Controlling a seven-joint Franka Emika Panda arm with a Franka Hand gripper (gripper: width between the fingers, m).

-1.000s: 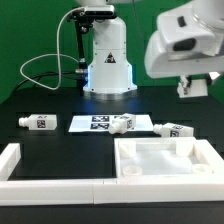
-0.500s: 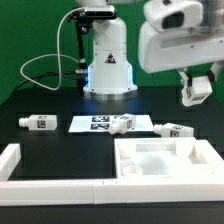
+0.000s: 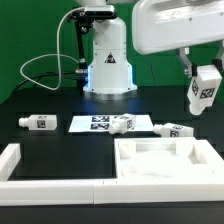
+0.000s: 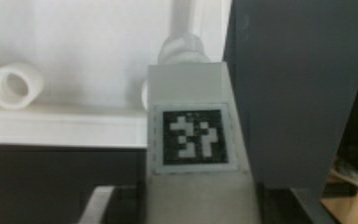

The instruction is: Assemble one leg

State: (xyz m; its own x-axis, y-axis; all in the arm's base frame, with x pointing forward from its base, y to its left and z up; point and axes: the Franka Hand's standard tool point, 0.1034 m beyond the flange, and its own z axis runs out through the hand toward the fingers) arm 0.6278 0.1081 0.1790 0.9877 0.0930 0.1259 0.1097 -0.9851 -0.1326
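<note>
So the gripper [image 3: 203,72] is up in the air on the exterior view's right, and it's clamped on the leg [image 3: 205,92], gripping it by the upper end. The leg hangs down out of the jaws, slightly tilted, with its black-and-white tag facing the camera. It's well clear of the black table [image 3: 60,142].

The wrist view shows the same thing up close, though it's pretty blurry. The leg [image 4: 194,120] sticks straight out from the gripper [image 4: 190,205] with the tag side toward the lens.

The white panel [image 3: 165,165] sits on the table lower down and towards the exterior view's left of the held leg. One of its round sockets [image 4: 12,85] shows in the wrist view.

Three spare pegs lie flat on the table:
- the first peg [image 3: 40,122] is off on the exterior view's left
- the second peg [image 3: 125,122] is at the edge of the marker board [image 3: 95,123]
- the third peg [image 3: 172,130] is just beside the panel's far edge, below the held leg and not touching it
</note>
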